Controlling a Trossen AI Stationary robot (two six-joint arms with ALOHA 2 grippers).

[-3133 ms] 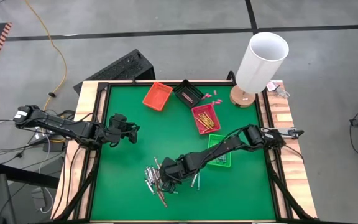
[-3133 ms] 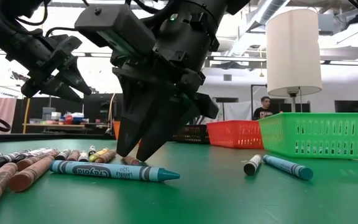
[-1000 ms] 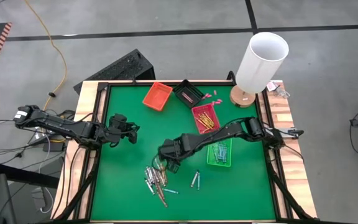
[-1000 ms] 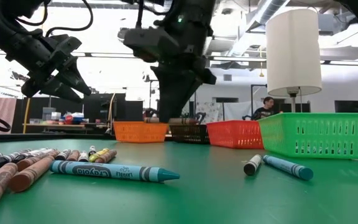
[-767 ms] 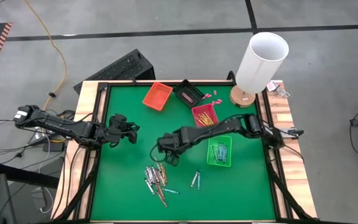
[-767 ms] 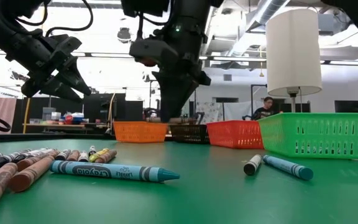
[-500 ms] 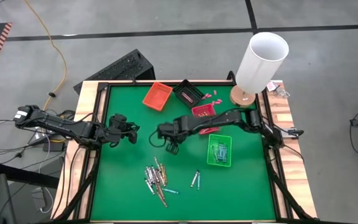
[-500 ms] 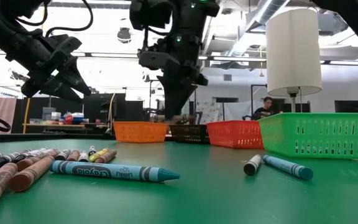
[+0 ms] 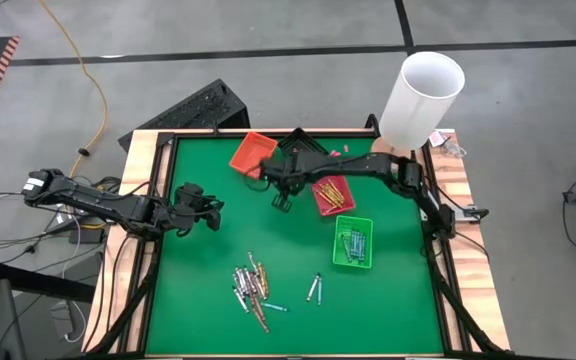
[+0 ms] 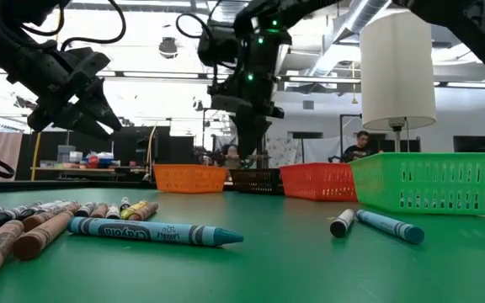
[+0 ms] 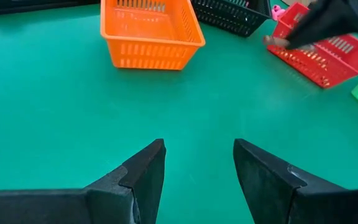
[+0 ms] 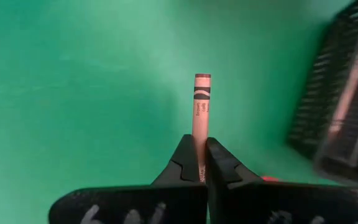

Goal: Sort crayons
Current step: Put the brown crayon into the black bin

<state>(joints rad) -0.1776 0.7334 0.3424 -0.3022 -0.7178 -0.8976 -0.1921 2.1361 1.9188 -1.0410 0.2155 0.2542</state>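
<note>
Hovering near the counter's (image 9: pixel 398 320) far edge beside the black tray (image 9: pixel 301 150), the right gripper (image 9: pixel 280 196) has its jaws clamped on a brownish crayon (image 12: pixel 200 117); loose crayons (image 9: pixel 251 290) cluster toward the near edge, left gripper (image 9: pixel 211 211) gaping near the left edge

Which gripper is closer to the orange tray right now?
Right. The right gripper, shut on a brown crayon, hovers just beside the orange tray; the left gripper waits open, farther off near the table's left edge.
</note>
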